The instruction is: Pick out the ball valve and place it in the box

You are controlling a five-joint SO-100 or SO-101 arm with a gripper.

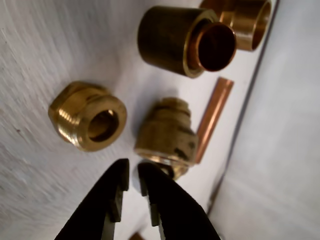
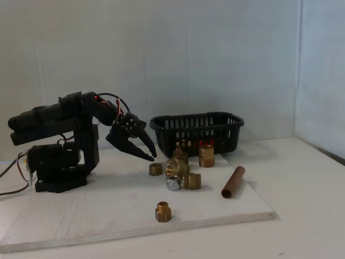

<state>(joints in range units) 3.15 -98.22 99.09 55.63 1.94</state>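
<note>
The claw [image 2: 146,155] is hanging low over the white board [image 2: 97,210] that is lying on the tabletop [image 2: 302,226], just left of a group of brass pieces. In the wrist view the claw [image 1: 133,171] is standing only slightly open, with a narrow gap between its two black fingers [image 1: 167,205], and it is holding nothing.

Just beyond its tips in the wrist view a rounded fitting [image 1: 167,134] is lying, with a hex fitting [image 1: 87,116] to its left and a thin copper pipe [image 1: 215,116] to its right. Farther away a dark sleeve [image 1: 172,39] with a copper-coloured inside is resting.

In the fixed view the biggest brass piece [image 2: 176,166] is sitting in the middle of the group. It is probably the valve, but I cannot tell for sure, since the red lever is not clear at this size. It is lying on the board, in front of the box [image 2: 197,123] and outside it. Small red and yellow spots are showing through the slots of the box, and I cannot tell what they are.

A short pipe [image 2: 233,182] is lying to the right of the group, and one lone fitting [image 2: 163,211] is standing near the front edge of the board.
</note>
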